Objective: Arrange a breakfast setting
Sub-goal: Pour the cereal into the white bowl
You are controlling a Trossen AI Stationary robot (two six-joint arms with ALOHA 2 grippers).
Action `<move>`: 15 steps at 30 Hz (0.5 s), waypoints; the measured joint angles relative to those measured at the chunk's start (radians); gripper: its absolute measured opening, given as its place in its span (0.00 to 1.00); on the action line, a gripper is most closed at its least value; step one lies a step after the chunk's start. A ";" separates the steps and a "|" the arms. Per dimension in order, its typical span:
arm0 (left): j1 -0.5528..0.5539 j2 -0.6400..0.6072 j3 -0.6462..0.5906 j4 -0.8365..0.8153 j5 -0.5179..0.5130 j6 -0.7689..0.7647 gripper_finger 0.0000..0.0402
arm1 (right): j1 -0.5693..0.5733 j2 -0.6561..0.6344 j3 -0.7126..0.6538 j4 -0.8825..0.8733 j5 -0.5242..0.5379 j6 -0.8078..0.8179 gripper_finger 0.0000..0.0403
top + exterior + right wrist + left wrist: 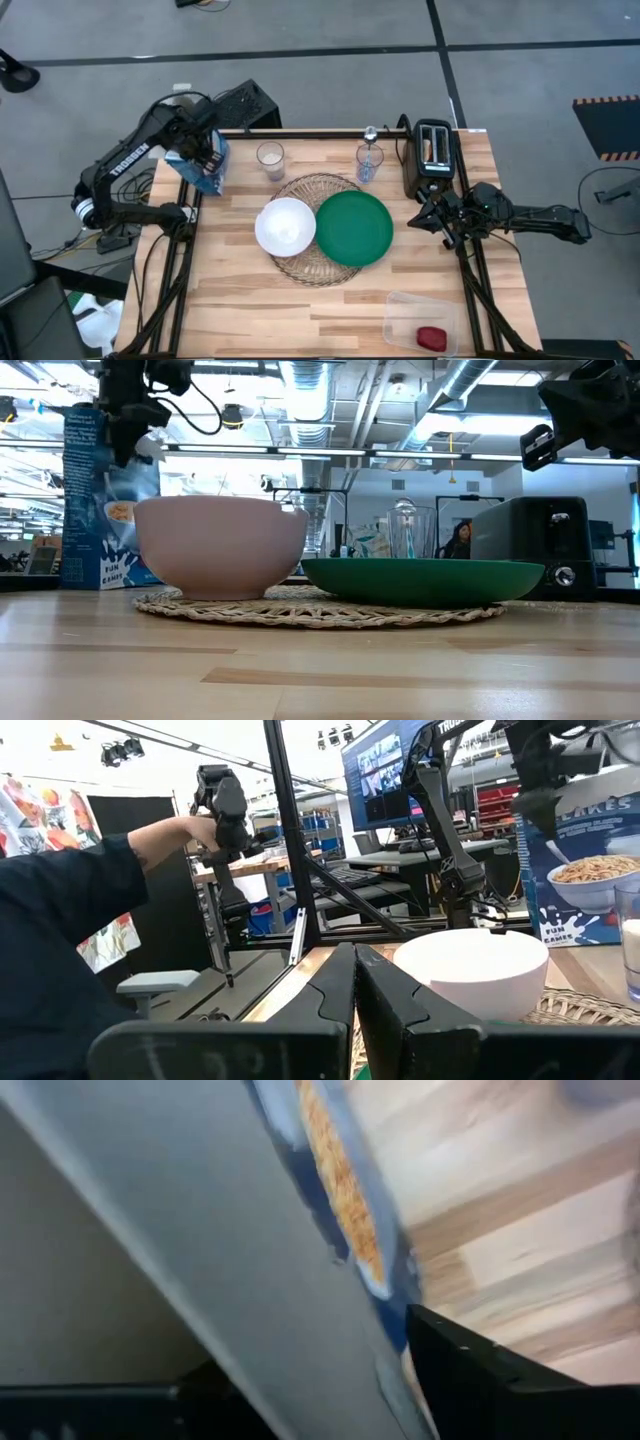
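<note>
The blue-and-white cereal box [207, 166] stands at the table's far left, and my left gripper [200, 140] is shut on its top. The white bowl [285, 227] and the green plate [353, 228] sit side by side on the round wicker mat [322, 188]. One clear glass [270, 158] stands behind the mat. A second glass [369, 163] holds the spoon [370, 135]. The red apple [432, 338] lies in the clear tub. My right gripper [355, 1010] is shut and empty, above the table's right edge [432, 215]. No bagel shows. My left gripper holds the cereal box by its upper end [110, 422], coming from above. The box's broad faces [385, 1325] lie between its two fingers [480, 1380]. The box stands upright below the gripper, its bottom [100, 582] down at the table top.
The black toaster [432, 155] stands at the far right, next to my right gripper. The clear plastic tub [420, 320] sits at the near right corner. A person's sleeve and hand [120, 870] show beyond the table's near side. The near middle of the table is bare wood [270, 310].
</note>
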 joint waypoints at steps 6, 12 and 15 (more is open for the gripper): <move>0.000 0.001 -0.013 0.007 -0.052 0.051 0.11 | 0.000 0.000 0.000 0.000 0.000 0.000 0.09; -0.019 -0.001 -0.016 0.004 -0.118 0.063 0.01 | 0.000 0.000 0.000 0.005 0.000 0.001 0.09; -0.045 -0.011 0.005 -0.002 -0.133 0.066 0.00 | 0.001 0.000 0.000 0.004 0.000 0.007 0.09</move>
